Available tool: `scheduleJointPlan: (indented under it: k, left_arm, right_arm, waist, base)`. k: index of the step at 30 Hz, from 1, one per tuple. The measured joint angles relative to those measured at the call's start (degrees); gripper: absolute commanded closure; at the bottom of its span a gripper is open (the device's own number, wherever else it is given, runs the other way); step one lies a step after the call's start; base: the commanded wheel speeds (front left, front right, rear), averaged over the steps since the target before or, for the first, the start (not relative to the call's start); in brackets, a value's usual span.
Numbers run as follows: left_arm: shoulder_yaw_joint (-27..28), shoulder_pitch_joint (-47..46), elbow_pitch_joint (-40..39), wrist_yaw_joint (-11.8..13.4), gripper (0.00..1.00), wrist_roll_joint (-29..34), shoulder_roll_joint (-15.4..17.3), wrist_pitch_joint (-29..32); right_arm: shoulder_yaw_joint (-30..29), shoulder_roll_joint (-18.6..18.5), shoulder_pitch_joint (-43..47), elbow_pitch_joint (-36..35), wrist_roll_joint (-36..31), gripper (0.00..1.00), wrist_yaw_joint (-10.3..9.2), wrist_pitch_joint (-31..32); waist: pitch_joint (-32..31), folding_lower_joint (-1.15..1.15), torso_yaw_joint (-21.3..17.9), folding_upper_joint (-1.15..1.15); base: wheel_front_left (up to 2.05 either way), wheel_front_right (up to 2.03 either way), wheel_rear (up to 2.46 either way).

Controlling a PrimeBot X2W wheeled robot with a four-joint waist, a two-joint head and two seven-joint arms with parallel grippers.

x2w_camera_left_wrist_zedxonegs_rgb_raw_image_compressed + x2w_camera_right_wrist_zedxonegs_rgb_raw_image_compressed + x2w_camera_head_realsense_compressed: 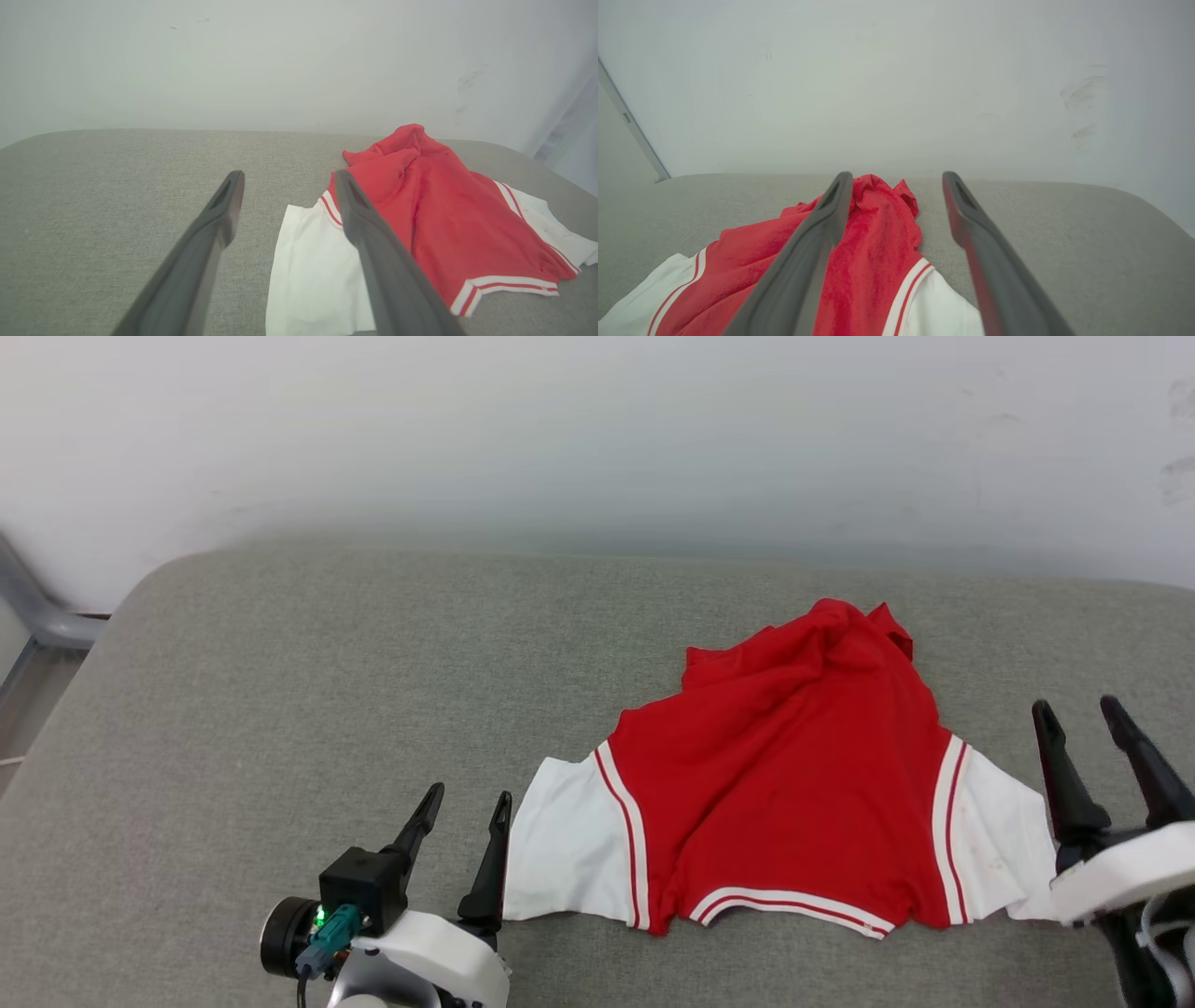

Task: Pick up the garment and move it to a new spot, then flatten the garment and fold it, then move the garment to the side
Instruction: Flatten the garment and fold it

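Your red jersey-style garment (pixel 794 775) with white short sleeves lies on the grey fabric-covered tabletop (pixel 280 709), right of centre. Its red end is bunched toward the white wall (pixel 560 429) and its striped trim is nearest you. Your left gripper (pixel 470 793) stands wide open and empty, just beside one white sleeve. Your right gripper (pixel 1075 705) is likewise spread with nothing held, by the other sleeve.
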Motion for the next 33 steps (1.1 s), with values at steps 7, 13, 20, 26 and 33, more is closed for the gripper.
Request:
scheduleJointPlan:
  k: [7, 13, 20, 26, 33]
  left_arm:
    - [2.63, 2.27, -0.34, -0.67, 0.0, 0.82, -0.67, -0.09]
    - [5.37, 4.77, -1.53, -1.33, 0.0, 2.8, -2.26, -0.16]
    - [6.62, 6.0, 0.11, -3.48, 0.0, 4.22, -4.0, -0.16]
    - [6.77, 5.55, 1.68, -4.76, 0.0, 5.34, -3.78, 0.24]
    - [4.88, 2.64, -2.42, -5.84, 0.0, 4.2, -0.07, 19.5]
  right_arm:
    - [-8.68, 9.81, 13.59, -12.52, -7.57, 0.0, 0.0, -0.4]
    - [-10.54, 13.94, 19.67, -17.91, -12.0, 0.0, 0.0, -0.05]
    - [-11.59, 15.6, 21.12, -19.73, -13.33, 0.0, 0.0, 0.15]
    - [-12.47, 15.46, 21.14, -20.76, -13.51, 0.0, 0.0, 1.02]
    - [-13.32, 15.22, 21.78, -21.73, -14.04, 0.0, 0.0, 2.44]
  waist:
    - [-1.4, 0.0, -2.53, 0.0]
    - [-1.67, 0.0, -3.77, 0.0]
    - [-1.57, 0.0, -3.86, 0.0]
    - [-1.27, 0.0, -3.68, 0.0]
    - [0.16, 0.0, -4.01, 0.0]
  base:
    - [0.0, 0.0, 0.0]
    - [0.0, 0.0, 0.0]
    - [0.0, 0.0, 0.0]
    - [0.0, 0.0, 0.0]
    - [0.0, 0.0, 0.0]
